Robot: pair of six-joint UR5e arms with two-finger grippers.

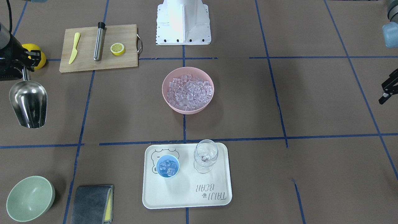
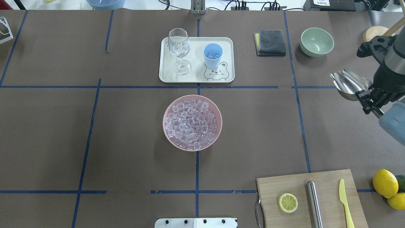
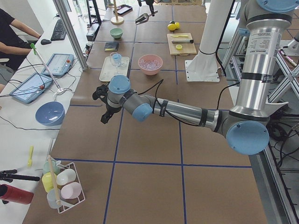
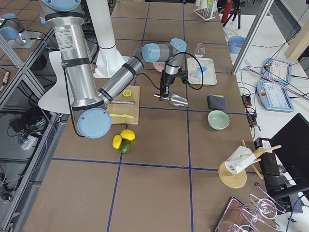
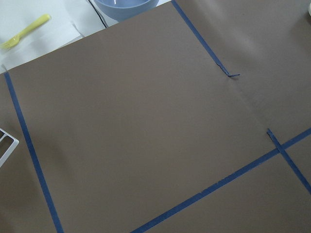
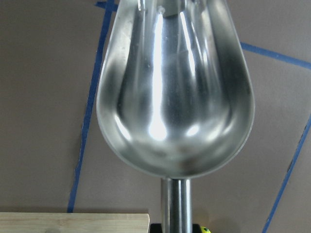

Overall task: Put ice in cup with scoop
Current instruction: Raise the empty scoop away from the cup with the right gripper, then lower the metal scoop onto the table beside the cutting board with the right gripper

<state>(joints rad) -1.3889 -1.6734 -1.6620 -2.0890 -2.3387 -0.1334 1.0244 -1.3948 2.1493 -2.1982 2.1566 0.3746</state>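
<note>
My right gripper [image 1: 26,67] is shut on the thin handle of the steel scoop [image 1: 28,102], held above the table on my right side, away from the bowl and tray. The scoop's trough [image 6: 175,97] is empty. The ice [image 1: 188,90] fills a pink bowl [image 1: 169,107] at the table's middle. The light-blue cup [image 1: 168,165] stands on a white tray [image 1: 186,193] beside a wine glass [image 1: 205,155] and holds a few cubes. My left gripper [image 1: 387,90] hangs at the table's left side; it is open.
A cutting board [image 1: 124,60] with a yellow knife [image 1: 74,48], a steel cylinder [image 1: 99,42] and a lemon half [image 1: 117,49] lies near my right arm. Lemons [image 2: 385,183] sit beside it. A green bowl [image 1: 29,199] and a grey cloth [image 1: 91,203] lie at the far side.
</note>
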